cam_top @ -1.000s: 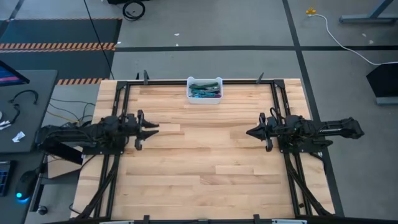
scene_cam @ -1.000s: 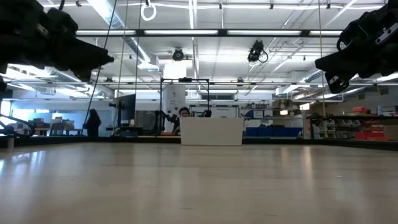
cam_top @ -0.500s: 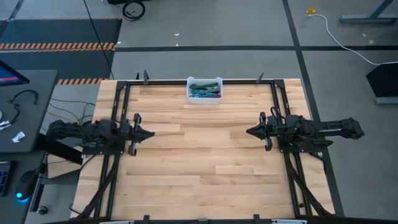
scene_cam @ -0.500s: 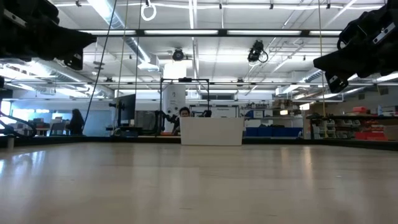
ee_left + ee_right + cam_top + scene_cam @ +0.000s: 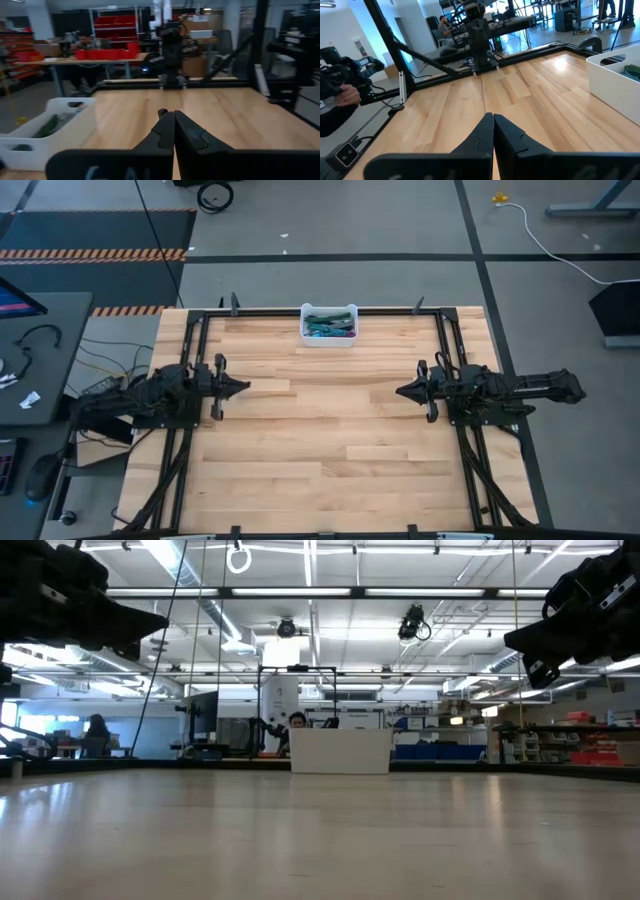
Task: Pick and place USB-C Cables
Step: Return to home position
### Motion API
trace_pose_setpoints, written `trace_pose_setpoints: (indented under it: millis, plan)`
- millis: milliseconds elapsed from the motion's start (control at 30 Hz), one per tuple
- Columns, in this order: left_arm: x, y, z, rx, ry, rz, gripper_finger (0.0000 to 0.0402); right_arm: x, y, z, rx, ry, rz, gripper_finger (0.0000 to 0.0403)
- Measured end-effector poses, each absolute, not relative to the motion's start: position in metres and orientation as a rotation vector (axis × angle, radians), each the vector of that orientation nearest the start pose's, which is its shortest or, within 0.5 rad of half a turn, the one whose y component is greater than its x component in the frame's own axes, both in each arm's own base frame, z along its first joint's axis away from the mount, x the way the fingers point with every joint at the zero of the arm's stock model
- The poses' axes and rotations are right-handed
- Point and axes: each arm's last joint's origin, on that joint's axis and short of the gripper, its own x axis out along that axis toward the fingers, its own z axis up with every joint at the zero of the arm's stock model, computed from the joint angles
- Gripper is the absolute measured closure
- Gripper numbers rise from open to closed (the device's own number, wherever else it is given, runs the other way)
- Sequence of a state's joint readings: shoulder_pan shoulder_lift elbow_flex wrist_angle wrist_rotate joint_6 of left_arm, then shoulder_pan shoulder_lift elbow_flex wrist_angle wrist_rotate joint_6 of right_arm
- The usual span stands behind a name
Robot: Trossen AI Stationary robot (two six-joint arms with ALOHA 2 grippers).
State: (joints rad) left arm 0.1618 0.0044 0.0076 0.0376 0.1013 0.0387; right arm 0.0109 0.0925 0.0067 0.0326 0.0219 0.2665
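The USB-C cables [image 5: 329,326] lie heaped in a white bin [image 5: 328,339] at the middle of the table's far edge; teal and green ones show. From table height only the bin's white wall [image 5: 340,752] is seen. My left gripper [image 5: 246,387] hovers shut over the table's left half, pointing right. My right gripper [image 5: 399,392] hovers shut over the right half, pointing left. Both hang high above the wood, left gripper [image 5: 165,625] and right gripper [image 5: 512,640]. A green cable [image 5: 47,126] shows in the bin beside my left gripper [image 5: 170,114]. The bin [image 5: 615,75] stands beside my right gripper [image 5: 490,116].
Bare wood [image 5: 320,430] stretches between the two grippers and toward the near edge. A black frame [image 5: 320,311] runs around the table's far and side edges. In the right wrist view a person's hand [image 5: 342,95] holds a dark device beyond the table's edge.
My left gripper has drawn back a little toward the table's left edge and risen slightly, then eased partly back, and has closed. My right arm has kept still. The bin and cables have not moved.
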Motion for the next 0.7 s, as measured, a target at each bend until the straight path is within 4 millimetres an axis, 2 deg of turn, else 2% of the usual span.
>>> trace_pose_setpoints:
  millis: [367, 700]
  plan:
    - [0.0951, 0.0214, 0.1699, 0.067, -0.042, 0.165, 0.0384, 0.1029, 0.0005, 0.1616, 0.266, 0.051, -0.018, 0.0394]
    - [0.0949, 0.0216, 0.1728, 0.069, -0.073, 0.173, 0.0385, 0.1029, 0.0005, 0.1618, 0.266, 0.048, -0.018, 0.0394]
